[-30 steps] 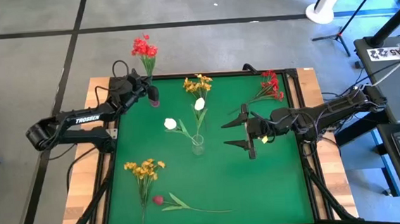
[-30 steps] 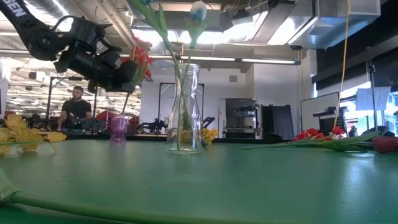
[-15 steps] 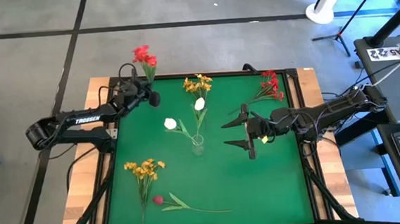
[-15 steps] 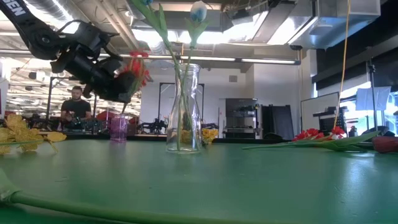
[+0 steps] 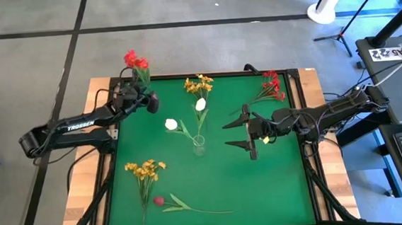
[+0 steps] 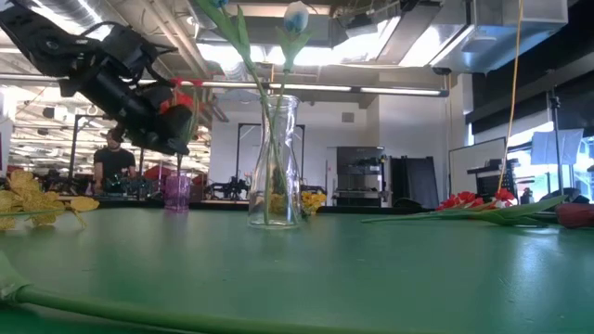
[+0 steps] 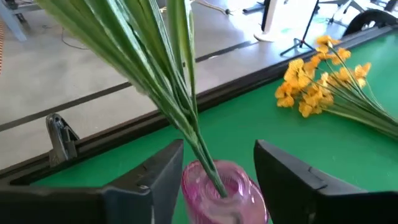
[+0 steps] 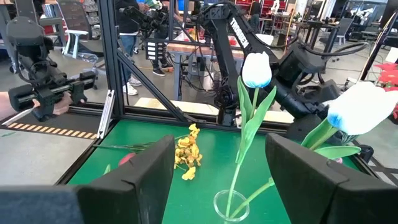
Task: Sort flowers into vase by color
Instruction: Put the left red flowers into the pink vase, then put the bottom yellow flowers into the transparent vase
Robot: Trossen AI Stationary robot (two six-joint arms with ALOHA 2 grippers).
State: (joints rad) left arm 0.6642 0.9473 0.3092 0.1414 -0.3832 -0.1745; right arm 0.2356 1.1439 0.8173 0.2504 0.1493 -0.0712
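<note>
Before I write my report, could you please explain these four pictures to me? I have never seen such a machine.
The machine is two dark robot arms working at a green-topped table. One picture looks down from above, one looks level across the tabletop, and two come from cameras on the arms' wrists.

The left gripper hovers open above a small pink vase. A red flower cluster stands in that vase, and its green stems pass between the fingers.

The right gripper waits open and empty beside a clear glass vase holding two white buds.

Lying on the table are two yellow-orange clusters, another red cluster and a dark-red bud.
</note>
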